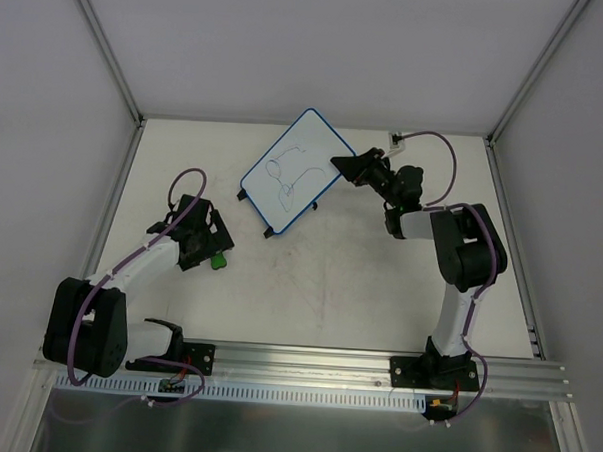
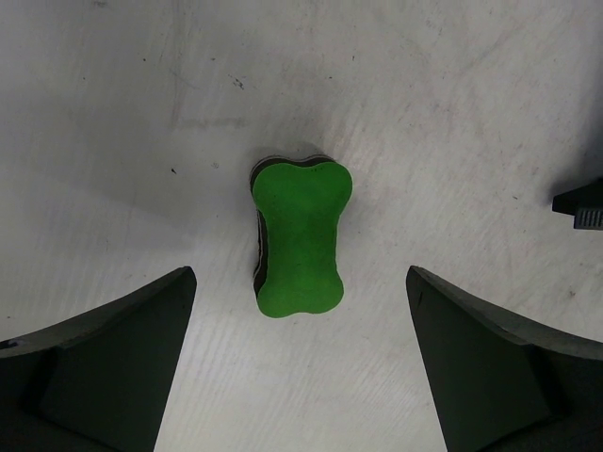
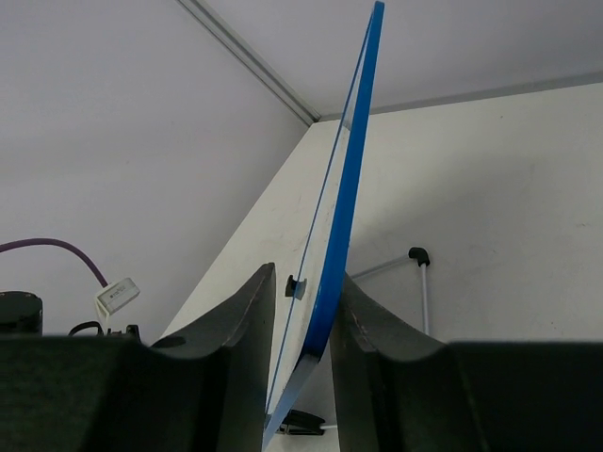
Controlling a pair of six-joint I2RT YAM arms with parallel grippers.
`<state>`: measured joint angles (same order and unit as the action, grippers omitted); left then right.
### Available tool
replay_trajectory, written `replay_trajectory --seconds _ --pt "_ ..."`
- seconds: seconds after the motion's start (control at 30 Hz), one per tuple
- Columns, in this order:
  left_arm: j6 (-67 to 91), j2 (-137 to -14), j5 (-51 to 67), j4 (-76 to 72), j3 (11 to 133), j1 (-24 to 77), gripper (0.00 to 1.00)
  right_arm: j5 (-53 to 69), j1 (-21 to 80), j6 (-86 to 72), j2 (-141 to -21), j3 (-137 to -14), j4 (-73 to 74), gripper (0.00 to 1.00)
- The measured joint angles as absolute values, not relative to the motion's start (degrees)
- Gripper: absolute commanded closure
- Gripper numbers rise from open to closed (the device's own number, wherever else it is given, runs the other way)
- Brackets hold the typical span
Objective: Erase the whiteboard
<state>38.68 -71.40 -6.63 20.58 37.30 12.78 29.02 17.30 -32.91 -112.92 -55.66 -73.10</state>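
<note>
The whiteboard (image 1: pixel 297 171), white with a blue rim and thin pen scribbles, sits angled at the back middle of the table. My right gripper (image 1: pixel 346 168) is closing on its right edge. In the right wrist view the board (image 3: pixel 347 179) stands edge-on between the fingers of the right gripper (image 3: pixel 306 275), with a small black foot (image 3: pixel 295 285) on its underside. A small green eraser (image 1: pixel 218 261) lies on the table at the left. My left gripper (image 1: pixel 207 246) is open right by it. In the left wrist view the eraser (image 2: pixel 300 235) lies just ahead of the spread fingers (image 2: pixel 113 367), untouched.
A white camera on a purple cable (image 1: pixel 397 140) sits up on my right wrist. Aluminium frame posts (image 1: pixel 104 47) and white walls close in the table's back and sides. A black part (image 2: pixel 584 207) shows at the right edge of the left wrist view.
</note>
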Motion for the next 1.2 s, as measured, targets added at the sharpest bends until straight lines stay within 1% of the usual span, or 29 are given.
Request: replay_trajectory --seconds 0.07,0.1,0.13,0.33,0.4,0.5,0.7,0.83,0.87,0.93,1.0,1.2 --pt "39.0 -71.4 -6.7 20.3 37.1 12.8 0.05 28.6 17.6 -33.0 -112.9 -55.6 -73.1 0.74" --pt "39.1 -71.4 -6.7 20.2 36.9 12.8 0.05 28.2 17.7 -33.0 -112.9 -55.6 -73.0 0.74" --pt "39.3 -71.4 -6.7 20.2 36.8 12.8 0.06 27.9 17.9 -33.0 -112.9 -55.6 -72.8 0.77" --pt "40.0 -71.6 -6.6 20.1 36.6 12.8 0.11 26.1 18.5 -32.9 -112.9 -54.8 -72.1 0.79" --pt "40.2 -72.1 -6.5 20.0 36.6 12.8 0.12 25.8 18.6 -32.9 -112.9 -54.7 -72.0 0.84" --pt "40.4 -73.0 -6.5 19.9 36.6 12.8 0.16 25.5 18.7 -33.6 -112.9 -54.7 -71.7 0.85" --pt "40.7 -77.2 -7.1 19.4 37.8 12.8 0.22 25.4 18.7 -33.9 -112.8 -54.7 -71.6 0.89" --pt "41.0 -79.9 -7.9 19.0 39.9 12.8 0.24 25.3 18.7 -33.9 -112.8 -54.7 -71.5 0.92" --pt "41.0 -80.2 -8.1 18.8 40.1 12.8 0.25 25.3 18.7 -34.0 -112.8 -54.7 -71.5 0.95" --pt "41.0 -80.2 -8.2 18.7 40.1 12.8 0.27 25.3 18.7 -34.0 -112.8 -54.7 -71.4 0.96" --pt "41.0 -80.2 -8.2 18.7 40.1 12.8 0.27 25.3 18.7 -34.1 -112.7 -54.7 -71.2 1.0" --pt "41.0 -80.7 -8.2 18.7 40.3 12.8 0.41 25.2 18.8 -34.1 -112.5 -54.7 -71.0 1.0"
